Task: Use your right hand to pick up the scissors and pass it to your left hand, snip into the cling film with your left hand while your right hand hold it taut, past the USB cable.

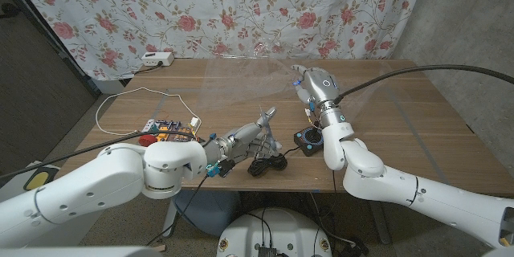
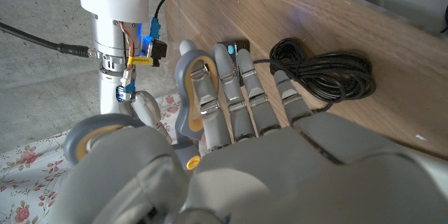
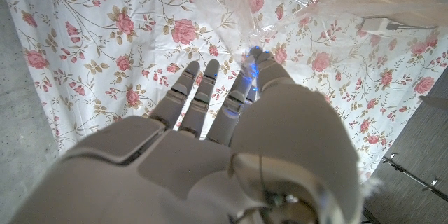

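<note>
A: Quick pass. Left hand [image 1: 241,138] grasps the scissors [image 1: 265,122], grey handle loops threaded on its fingers [image 2: 231,98] in the left wrist view. Blades point up and away from the USB cable [image 1: 265,163].

B: Cable where?

A: Black coil on the table [image 1: 385,104], just beside the left hand, on the robot's side of it. Small black box [image 1: 309,137] just beyond the cable, toward the right arm.

B: Right hand?

A: Right hand [image 1: 316,80] is raised well beyond the cable, clasping the cling film [image 1: 241,76]. Film reads as a faint clear sheet stretching from that hand back over the table. Exact pinch point I cannot tell; the right wrist view has film crinkled at the fingertips [image 3: 257,57], so holding it.

B: Risks?

A: Main one: film is barely visible and looks slack between hand and table. If tension drops, blades probably fold it instead of cutting. Second: scissors sit near the cable, so a low approach could snag the coil or drag it. Third: whether the blades are open is unclear, and the loops sit loosely on the fingers, so a closing squeeze could twist the tool out of line.

B: Anything else?

A: White power strip [image 1: 157,59] far beyond the cable, by the floral curtain [image 1: 201,8]. Not a factor.
</note>
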Controlling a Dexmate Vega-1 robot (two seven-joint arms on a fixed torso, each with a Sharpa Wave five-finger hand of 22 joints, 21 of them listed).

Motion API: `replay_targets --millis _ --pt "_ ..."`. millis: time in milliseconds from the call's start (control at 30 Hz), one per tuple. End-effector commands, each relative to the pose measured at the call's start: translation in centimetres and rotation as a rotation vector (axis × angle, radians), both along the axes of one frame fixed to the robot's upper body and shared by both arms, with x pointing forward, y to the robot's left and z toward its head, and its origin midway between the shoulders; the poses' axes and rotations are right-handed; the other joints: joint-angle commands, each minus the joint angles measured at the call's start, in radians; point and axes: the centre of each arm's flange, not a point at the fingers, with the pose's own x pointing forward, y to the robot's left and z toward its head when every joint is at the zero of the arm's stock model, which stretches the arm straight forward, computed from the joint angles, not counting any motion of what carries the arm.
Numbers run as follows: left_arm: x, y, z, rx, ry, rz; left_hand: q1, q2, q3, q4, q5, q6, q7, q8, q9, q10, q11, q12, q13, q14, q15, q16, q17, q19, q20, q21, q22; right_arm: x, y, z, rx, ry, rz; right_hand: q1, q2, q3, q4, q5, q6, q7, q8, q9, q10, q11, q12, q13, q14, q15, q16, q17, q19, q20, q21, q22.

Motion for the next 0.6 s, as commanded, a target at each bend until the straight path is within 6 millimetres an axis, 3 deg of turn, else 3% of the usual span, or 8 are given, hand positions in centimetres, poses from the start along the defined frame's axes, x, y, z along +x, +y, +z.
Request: replay_targets --millis 33,600 --pt "0.6 -0.3 0.3 -0.001 -0.001 -0.002 0.005 0.006 -0.009 0.001 -0.002 -0.013 0.020 -0.006 0.003 0.004 -0.007 0.010 0.004 -0.001 0.004 0.002 -0.001 0.004 0.003 -0.001 0.002 0.0 -0.4 0.0 0.010 0.020 0.026 0.008 -0.001 -0.004 -0.001 0.007 0.002 0.003 -0.001 0.005 -0.003 -0.002 0.004 0.003 -0.001 -0.175 0.007 0.003 0.007 0.001 -0.002 0.004" --pt "1.7 -1.1 0.9 0.004 -0.023 0.000 0.002 0.005 -0.011 0.003 -0.002 -0.010 0.020 -0.010 0.004 0.003 -0.006 0.010 0.003 0.001 0.005 0.003 -0.001 0.006 0.003 0.000 0.002 0.0 -1.2 -0.1 0.011 0.021 0.015 0.009 -0.001 -0.006 -0.001 0.007 0.004 0.005 -0.004 0.005 -0.004 -0.002 0.006 0.005 -0.002 -0.176 0.007 0.004 0.008 0.002 -0.002 0.004"
